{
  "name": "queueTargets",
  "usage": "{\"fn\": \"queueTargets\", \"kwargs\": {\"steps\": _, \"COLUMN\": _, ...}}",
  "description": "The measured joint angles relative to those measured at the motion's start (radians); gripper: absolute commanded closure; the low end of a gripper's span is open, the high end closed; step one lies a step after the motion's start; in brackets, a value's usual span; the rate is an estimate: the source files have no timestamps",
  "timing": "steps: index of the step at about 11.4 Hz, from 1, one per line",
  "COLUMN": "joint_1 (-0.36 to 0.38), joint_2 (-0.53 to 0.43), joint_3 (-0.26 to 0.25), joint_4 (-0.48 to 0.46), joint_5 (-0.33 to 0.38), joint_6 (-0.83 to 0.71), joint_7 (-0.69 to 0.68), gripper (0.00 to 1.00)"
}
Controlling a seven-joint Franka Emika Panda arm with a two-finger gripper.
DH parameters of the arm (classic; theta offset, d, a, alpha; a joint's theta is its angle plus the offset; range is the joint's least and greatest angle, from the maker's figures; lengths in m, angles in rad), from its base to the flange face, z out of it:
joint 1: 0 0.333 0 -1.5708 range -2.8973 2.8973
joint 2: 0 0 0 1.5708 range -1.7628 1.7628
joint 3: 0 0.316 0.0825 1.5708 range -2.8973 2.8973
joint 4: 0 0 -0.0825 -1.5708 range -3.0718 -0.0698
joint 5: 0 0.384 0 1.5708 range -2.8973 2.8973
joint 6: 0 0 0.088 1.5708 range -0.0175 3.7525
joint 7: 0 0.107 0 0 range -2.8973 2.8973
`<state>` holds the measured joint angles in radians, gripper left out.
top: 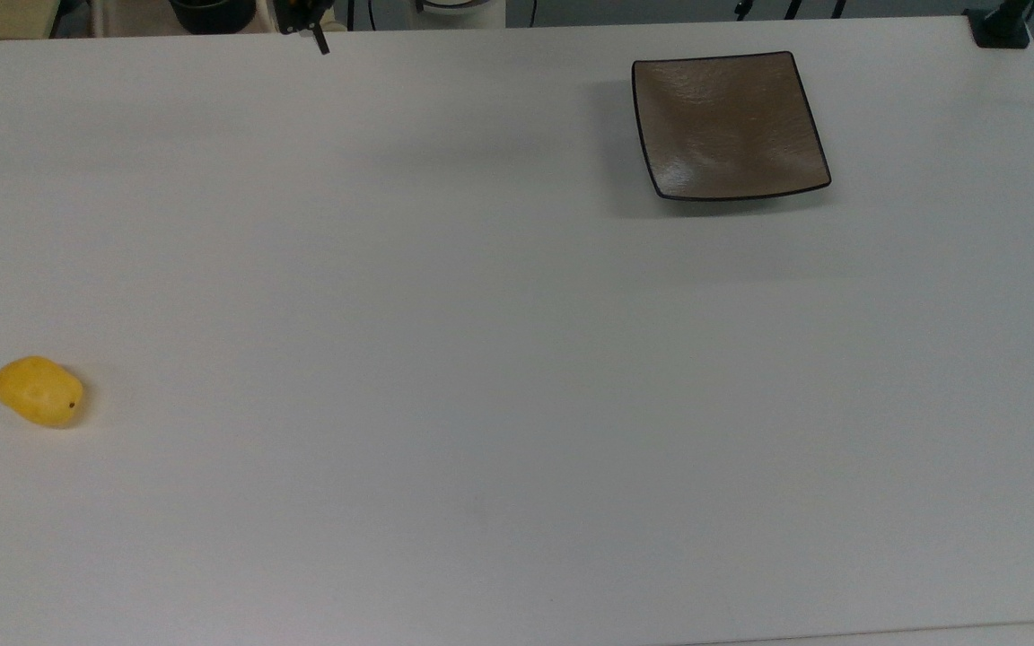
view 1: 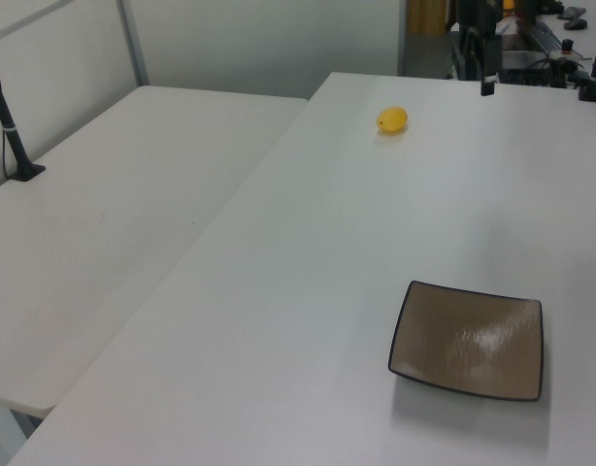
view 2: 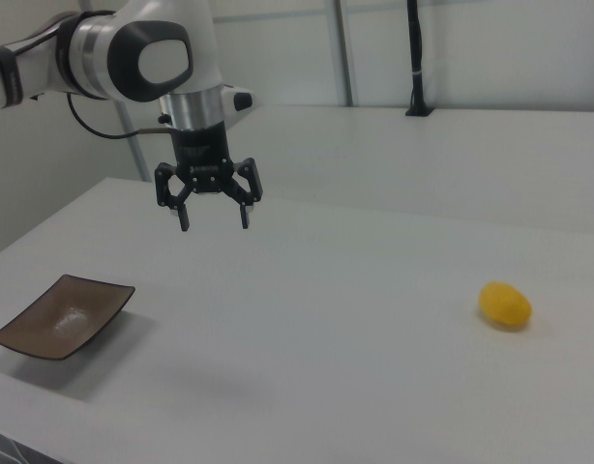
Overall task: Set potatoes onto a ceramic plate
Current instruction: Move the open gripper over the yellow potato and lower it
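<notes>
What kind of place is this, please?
Probably a robotics lab: a robot arm with an open end effector hangs above a plain white table, where a potato and a ceramic plate lie far apart.

The potato (top: 38, 391) (view 1: 392, 120) (view 2: 505, 304) is small, smooth, bright yellow and oval, with a tiny dark spot at one end. It lies on its side on the desk (top: 481, 359), well apart from the plate (top: 728, 124) (view 1: 469, 339) (view 2: 63, 316). The plate is square, glossy brown-grey with a thin dark rim, upturned corners and a shallow dip; it sits flat and holds nothing.
</notes>
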<state>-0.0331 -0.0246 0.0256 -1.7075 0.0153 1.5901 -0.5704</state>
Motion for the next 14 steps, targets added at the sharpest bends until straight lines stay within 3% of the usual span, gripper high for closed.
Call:
{"fn": "queueTargets", "kwargs": {"steps": 2, "joint_1": -0.051, "joint_2": 0.016, "joint_3": 0.0, "joint_4": 0.024, "joint_5": -0.001, "joint_6": 0.0, "joint_7": -0.068, "gripper": 0.0}}
{"fn": "queueTargets", "kwargs": {"steps": 5, "joint_1": -0.141, "joint_2": 0.143, "joint_3": -0.001, "joint_4": 0.173, "joint_5": -0.002, "joint_6": 0.051, "joint_7": -0.211, "gripper": 0.0}}
{"fn": "queueTargets", "kwargs": {"steps": 8, "joint_1": -0.183, "joint_2": 0.29, "joint_3": -0.003, "joint_4": 0.244, "joint_5": -0.002, "joint_6": 0.322, "joint_7": -0.337, "gripper": 0.0}}
{"fn": "queueTargets", "kwargs": {"steps": 14, "joint_1": -0.213, "joint_2": 0.546, "joint_3": -0.029, "joint_4": 0.391, "joint_5": -0.004, "joint_6": 0.664, "joint_7": -0.368, "gripper": 0.0}}
